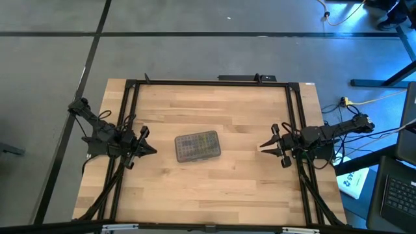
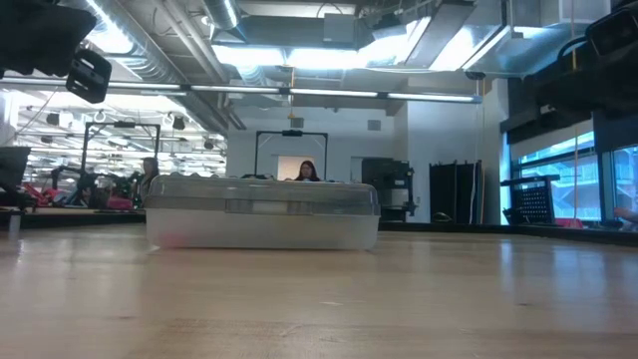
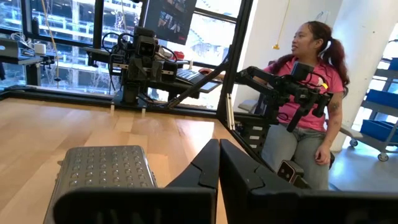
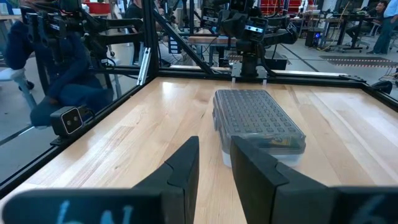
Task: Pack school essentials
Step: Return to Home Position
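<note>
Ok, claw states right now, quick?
Left claw: closed, holding nothing.
Right claw: slightly open, holding nothing.

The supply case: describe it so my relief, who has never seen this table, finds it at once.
On the pale wooden table, look midway between the left pincer and the right pincer, which sit at its two sides. The case lies flat there, the only loose thing on the wood: a clear rectangular box, closed, with a grey dotted lid.

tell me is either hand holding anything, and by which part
Nothing is held: left hand and right hand are both empty, either side of the closed case.
</note>
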You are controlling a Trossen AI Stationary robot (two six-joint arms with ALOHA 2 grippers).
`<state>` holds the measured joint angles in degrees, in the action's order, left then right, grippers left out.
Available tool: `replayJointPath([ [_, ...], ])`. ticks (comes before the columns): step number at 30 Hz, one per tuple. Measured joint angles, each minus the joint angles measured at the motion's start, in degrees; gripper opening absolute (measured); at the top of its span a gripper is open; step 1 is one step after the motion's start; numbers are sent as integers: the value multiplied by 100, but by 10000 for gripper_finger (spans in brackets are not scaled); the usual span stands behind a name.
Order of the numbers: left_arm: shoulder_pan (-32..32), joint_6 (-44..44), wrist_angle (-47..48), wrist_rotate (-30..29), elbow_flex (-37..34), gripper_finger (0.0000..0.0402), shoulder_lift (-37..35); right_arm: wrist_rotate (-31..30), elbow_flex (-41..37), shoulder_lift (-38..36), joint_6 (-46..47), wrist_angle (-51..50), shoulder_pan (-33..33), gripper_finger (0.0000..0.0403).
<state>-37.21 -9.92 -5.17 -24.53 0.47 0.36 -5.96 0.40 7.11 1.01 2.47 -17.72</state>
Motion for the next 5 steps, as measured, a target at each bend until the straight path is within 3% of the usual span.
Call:
replayJointPath([
  [5,1,-1,0,0,0,6,-1,1,0,0,1,-1,0,94],
])
